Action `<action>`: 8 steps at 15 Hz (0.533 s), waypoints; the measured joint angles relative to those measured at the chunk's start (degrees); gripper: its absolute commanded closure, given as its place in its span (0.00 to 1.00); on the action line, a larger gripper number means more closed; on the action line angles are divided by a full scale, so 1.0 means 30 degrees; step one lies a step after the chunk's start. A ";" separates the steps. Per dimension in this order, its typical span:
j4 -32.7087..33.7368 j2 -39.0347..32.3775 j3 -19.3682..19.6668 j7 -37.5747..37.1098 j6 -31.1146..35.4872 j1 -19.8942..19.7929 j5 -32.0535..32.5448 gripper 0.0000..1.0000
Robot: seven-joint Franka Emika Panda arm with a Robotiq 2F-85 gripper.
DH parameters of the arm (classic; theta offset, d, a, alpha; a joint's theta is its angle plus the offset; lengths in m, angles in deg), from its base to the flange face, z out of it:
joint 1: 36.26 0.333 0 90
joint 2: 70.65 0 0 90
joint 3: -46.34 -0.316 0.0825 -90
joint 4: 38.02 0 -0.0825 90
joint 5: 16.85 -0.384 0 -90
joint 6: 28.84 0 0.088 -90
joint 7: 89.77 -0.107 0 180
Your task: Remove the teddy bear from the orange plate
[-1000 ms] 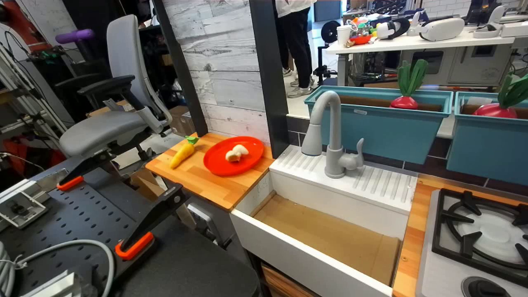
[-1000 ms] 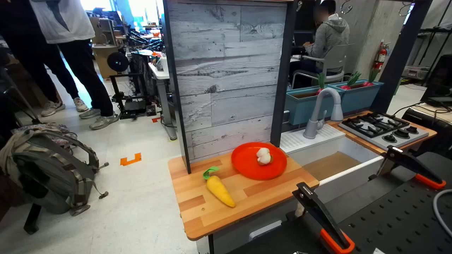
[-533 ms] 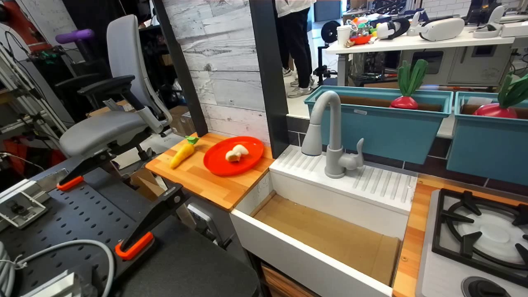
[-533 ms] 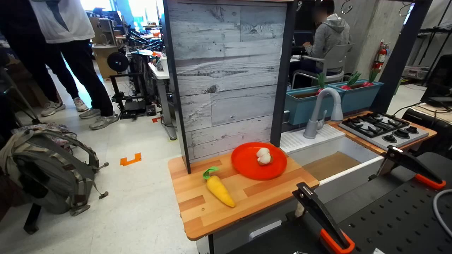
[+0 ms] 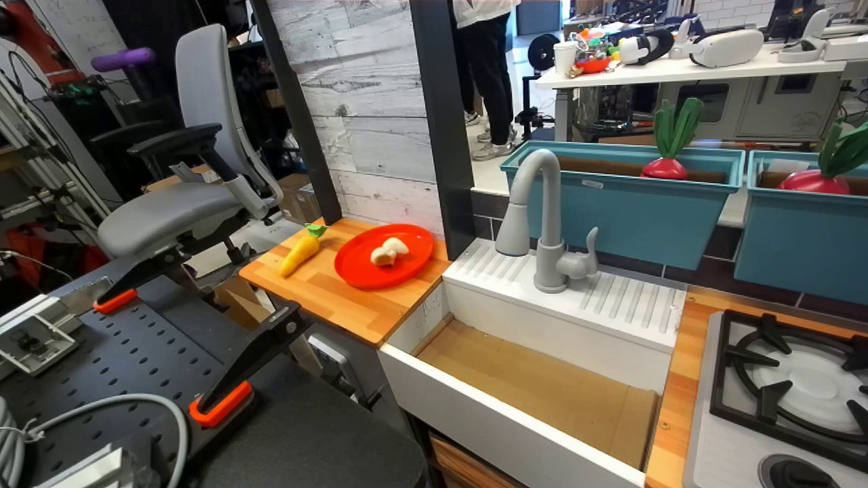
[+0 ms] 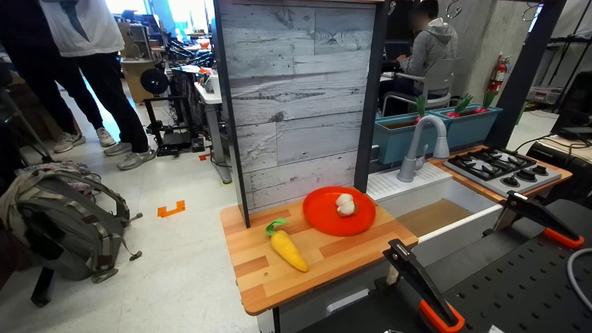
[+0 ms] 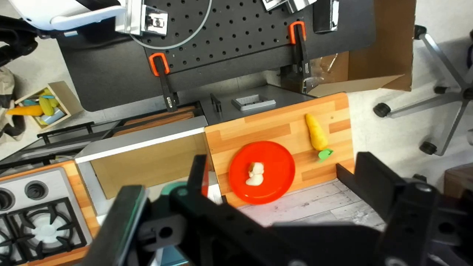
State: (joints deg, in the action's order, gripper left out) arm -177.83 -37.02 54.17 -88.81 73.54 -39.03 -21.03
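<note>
The teddy bear (image 7: 255, 173), a small cream lump with a brownish patch, lies on the round red-orange plate (image 7: 277, 159) in the wrist view. Both exterior views also show the teddy bear (image 5: 390, 251) (image 6: 345, 205) lying on the orange plate (image 5: 356, 264) (image 6: 319, 217). The plate sits flat on the wooden board against the grey plank wall. My gripper (image 7: 282, 158) is open and empty in the wrist view. Its two black fingers are wide apart, above and clear of the board. The gripper and arm are out of view in both exterior views.
A yellow carrot (image 7: 316, 132) with a green top lies beside the plate on the wooden board (image 6: 259, 286). A white sink (image 5: 515, 420) with a grey faucet (image 5: 550, 224) adjoins the board. The plank wall (image 6: 300, 115) stands behind. Black clamps (image 5: 251, 359) sit at the pegboard table edge.
</note>
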 measured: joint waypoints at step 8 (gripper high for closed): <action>-0.2085 -0.4978 -0.0701 0.0014 0.8622 0.0735 -0.2487 0.00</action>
State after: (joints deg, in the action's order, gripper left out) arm -184.08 -51.96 52.07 -88.77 99.41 -36.82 -28.49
